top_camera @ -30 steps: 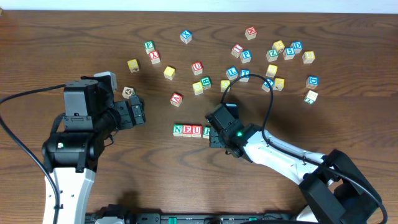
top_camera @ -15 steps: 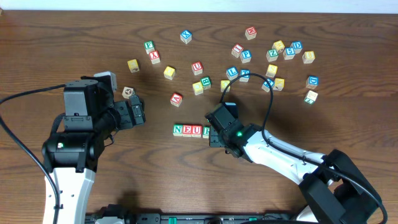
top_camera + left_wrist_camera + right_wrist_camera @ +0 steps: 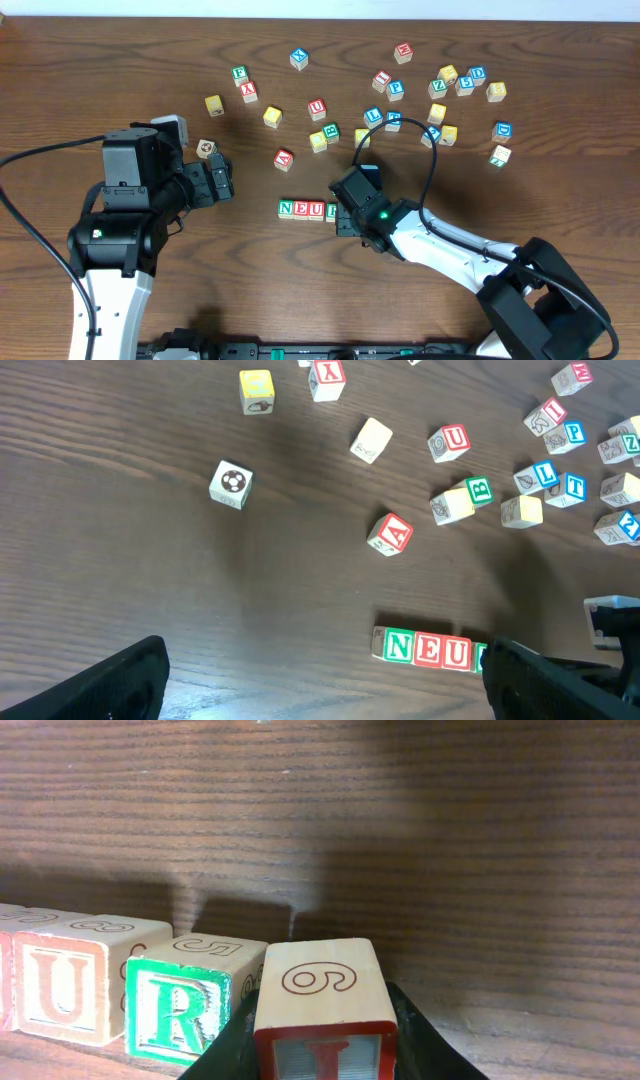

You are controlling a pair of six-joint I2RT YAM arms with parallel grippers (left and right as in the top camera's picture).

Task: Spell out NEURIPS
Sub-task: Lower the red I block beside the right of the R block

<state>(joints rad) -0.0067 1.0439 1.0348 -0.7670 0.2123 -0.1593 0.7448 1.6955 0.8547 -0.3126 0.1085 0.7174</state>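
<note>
NEUR cubes (image 3: 309, 210) in row; I cube (image 3: 322, 995) held at end.

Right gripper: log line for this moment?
row N-E-U-R set | right gripper shut on I cube beside R cube | left gripper open, empty

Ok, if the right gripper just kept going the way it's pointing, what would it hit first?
Likely bare table: the right gripper, shut on the I cube, tilts down at wood just beside the R cube. No cube lies ahead, though its height is unclear.
</note>
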